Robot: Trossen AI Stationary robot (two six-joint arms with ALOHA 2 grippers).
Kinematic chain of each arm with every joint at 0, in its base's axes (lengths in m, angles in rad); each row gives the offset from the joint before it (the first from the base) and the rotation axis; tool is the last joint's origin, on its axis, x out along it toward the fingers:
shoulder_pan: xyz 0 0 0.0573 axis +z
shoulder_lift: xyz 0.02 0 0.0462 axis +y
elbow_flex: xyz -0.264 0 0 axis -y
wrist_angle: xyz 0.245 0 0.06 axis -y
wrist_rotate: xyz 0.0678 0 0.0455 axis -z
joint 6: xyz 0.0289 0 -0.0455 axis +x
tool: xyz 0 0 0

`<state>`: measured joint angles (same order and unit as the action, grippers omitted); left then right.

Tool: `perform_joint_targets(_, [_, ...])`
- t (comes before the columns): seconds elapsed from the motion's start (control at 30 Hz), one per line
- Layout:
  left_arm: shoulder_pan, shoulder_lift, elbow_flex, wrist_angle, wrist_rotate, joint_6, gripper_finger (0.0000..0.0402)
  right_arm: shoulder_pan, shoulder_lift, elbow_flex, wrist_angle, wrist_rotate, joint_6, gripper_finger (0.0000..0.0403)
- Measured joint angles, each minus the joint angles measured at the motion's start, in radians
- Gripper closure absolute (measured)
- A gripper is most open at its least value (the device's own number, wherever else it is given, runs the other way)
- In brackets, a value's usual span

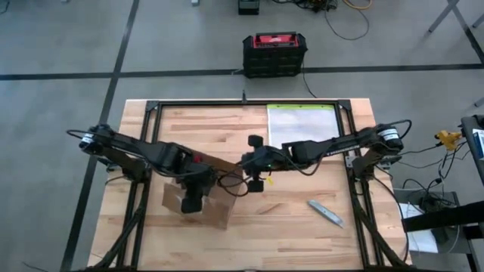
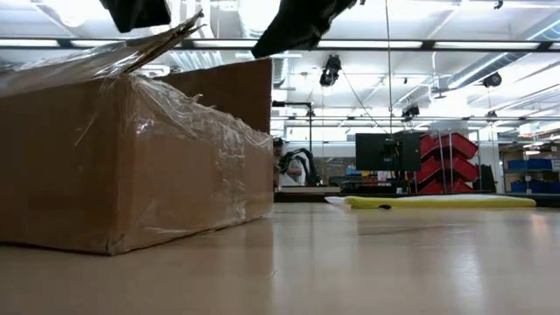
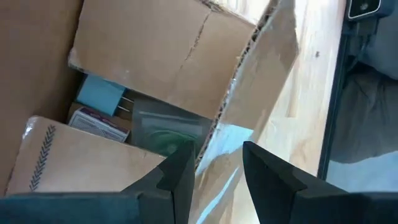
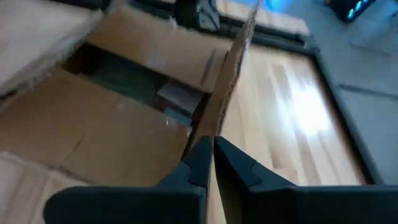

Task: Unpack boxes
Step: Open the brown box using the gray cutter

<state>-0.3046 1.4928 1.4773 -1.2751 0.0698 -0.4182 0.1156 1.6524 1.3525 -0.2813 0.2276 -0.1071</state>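
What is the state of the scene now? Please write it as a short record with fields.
box: brown cardboard box, flaps open, on the table
inside box: small packed items
left gripper: over the box, jaws apart around a flap edge
right gripper: jaws shut beside a raised flap
pouch: flat at the table's far side
knife: lying right of the box

A pale wooden table (image 1: pixel 302 234) stands on a grey concrete floor (image 1: pixel 53 151) crossed by dark lines. A black-and-red case (image 1: pixel 274 53) sits on the floor beyond the table. Long ceiling lights (image 2: pixel 455 44) run overhead, and red bins (image 2: pixel 448 157) and a dark monitor (image 2: pixel 385 150) stand far back.
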Motion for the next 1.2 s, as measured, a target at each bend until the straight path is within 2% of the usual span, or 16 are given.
perform_joint_targets(0.13, [-0.003,-0.010,0.000,-0.002,-0.142,0.015,0.0283,0.021,0.000,0.000,0.019,0.001,-0.023,0.0356])
perform_joint_targets(0.27, [0.042,-0.004,-0.027,0.013,-0.185,0.051,0.0283,0.085,0.007,0.000,0.062,-0.005,-0.064,0.0331])
perform_joint_targets(0.4, [0.080,0.032,-0.070,0.067,-0.098,0.113,0.0283,0.122,0.038,0.000,0.058,-0.004,-0.038,0.0338])
perform_joint_targets(0.5, [0.084,0.056,-0.086,0.113,0.037,0.156,0.0283,0.119,0.077,0.000,0.058,0.002,-0.021,0.0366])
perform_joint_targets(0.6, [0.074,0.077,-0.088,0.124,0.143,0.135,0.0283,0.096,0.121,0.000,0.071,0.022,-0.023,0.0396])
perform_joint_targets(0.7, [0.039,0.078,-0.080,0.125,0.163,0.079,0.0283,0.063,0.150,-0.001,0.084,0.133,-0.016,0.0398])
perform_joint_targets(0.77, [0.018,0.077,-0.067,0.117,0.183,0.039,0.0283,0.035,0.156,-0.001,0.087,0.171,-0.013,0.0400])
perform_joint_targets(1.0, [-0.093,0.076,0.007,0.110,0.186,-0.133,0.0283,-0.027,0.157,-0.001,0.080,0.081,0.017,0.0402])
perform_joint_targets(1.2, [-0.219,0.077,0.005,0.120,0.127,-0.299,0.0283,-0.030,0.158,-0.001,0.069,0.076,0.009,0.0402])
